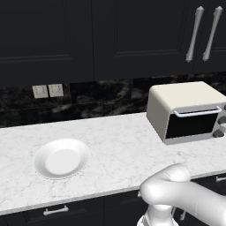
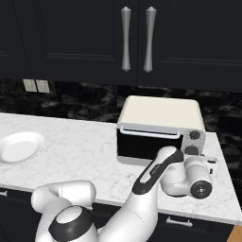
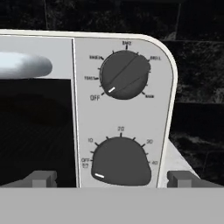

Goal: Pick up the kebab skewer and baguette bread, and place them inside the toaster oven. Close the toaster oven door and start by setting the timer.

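gripper lined up on the timer knob, door shut

nearest, the gripper point(image 3: 112, 178) stands with jaws wide and empty either side of the lower timer knob point(image 3: 121, 161), which points at off. behind it the toaster oven point(image 2: 160, 128) has its door point(image 2: 150, 144) closed. skewer and bread aren't visible, presumably inside; only setting the timer seems left. far left, a bare white plate point(image 1: 62, 158).

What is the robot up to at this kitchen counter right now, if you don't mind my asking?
The white robot arm has brought its open end effector up to the control panel of the cream-beige boxy toaster oven, without touching it. The dark glass door with the white bar handle is closed. Both round dark knobs point to OFF, and the lower timer knob sits between the fingertips. A white round plate lies bare on the marble counter.
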Controlling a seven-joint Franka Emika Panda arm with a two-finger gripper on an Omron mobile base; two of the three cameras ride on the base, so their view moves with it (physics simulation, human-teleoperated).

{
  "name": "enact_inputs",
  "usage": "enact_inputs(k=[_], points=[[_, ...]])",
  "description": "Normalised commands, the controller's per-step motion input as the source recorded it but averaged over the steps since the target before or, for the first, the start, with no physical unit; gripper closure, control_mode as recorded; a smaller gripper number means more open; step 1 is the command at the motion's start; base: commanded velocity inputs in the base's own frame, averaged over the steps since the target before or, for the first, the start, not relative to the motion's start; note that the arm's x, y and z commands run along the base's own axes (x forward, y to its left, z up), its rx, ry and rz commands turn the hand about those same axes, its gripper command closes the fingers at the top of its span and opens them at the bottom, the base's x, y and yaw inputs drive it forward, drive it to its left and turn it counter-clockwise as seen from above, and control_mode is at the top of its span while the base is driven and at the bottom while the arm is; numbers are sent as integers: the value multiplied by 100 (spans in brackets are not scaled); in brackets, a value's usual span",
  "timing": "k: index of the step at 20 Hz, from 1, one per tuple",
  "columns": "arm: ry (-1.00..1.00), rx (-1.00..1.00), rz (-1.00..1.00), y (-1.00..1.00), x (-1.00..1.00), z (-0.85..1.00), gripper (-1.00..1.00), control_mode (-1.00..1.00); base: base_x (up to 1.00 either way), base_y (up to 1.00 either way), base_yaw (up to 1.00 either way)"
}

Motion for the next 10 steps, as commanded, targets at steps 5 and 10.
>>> enact_inputs(k=[5,10], points=[[-7,3,1,-8,19,-6,-100,-100,0,0,0],[-2,3,0,-8,26,0,-100,-100,0,0,0]])
